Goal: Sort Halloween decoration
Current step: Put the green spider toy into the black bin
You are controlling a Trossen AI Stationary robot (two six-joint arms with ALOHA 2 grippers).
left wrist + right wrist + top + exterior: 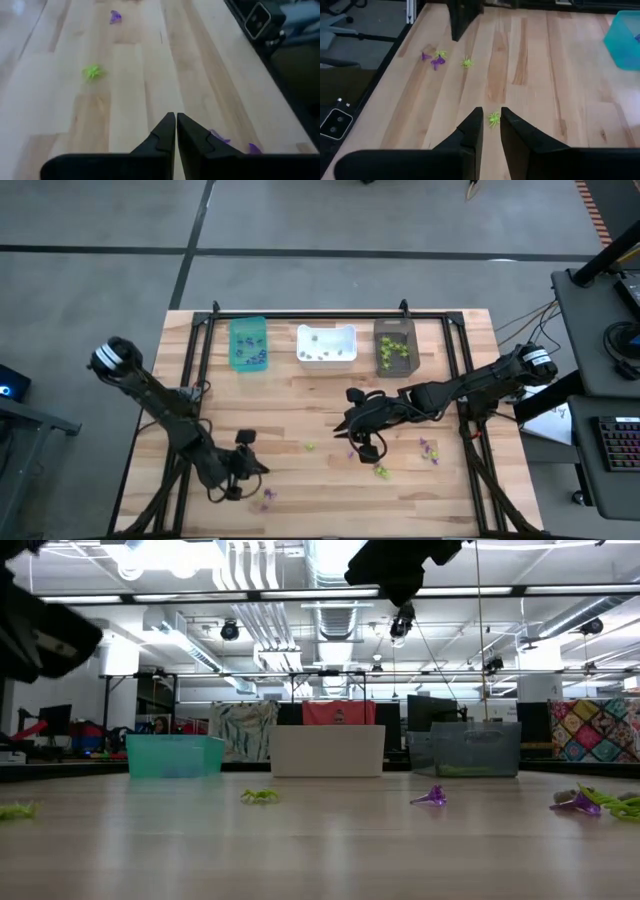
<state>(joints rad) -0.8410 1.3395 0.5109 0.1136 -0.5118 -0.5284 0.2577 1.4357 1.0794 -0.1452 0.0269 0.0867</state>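
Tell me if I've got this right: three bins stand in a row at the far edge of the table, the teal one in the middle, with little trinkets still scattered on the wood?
Not quite. The white bin is in the middle; the teal bin is at the left end and the dark brown bin at the right, as the high view shows. Trinkets such as a lime-green one do still lie loose on the table.

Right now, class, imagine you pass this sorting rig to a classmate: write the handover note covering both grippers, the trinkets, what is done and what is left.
Left gripper: shut, empty, low over the table's near left, two tiny purple plastic trinkets beside it.
Right gripper: fingers slightly apart, nothing held, lined up on a lime-green plastic spider at mid-table.
Done: purple pieces lie in the teal plastic bin, pale ones in the white bin, green ones in the dark brown bin.
Left: loose green and purple trinkets on the wooden table, including a cluster near the right edge.
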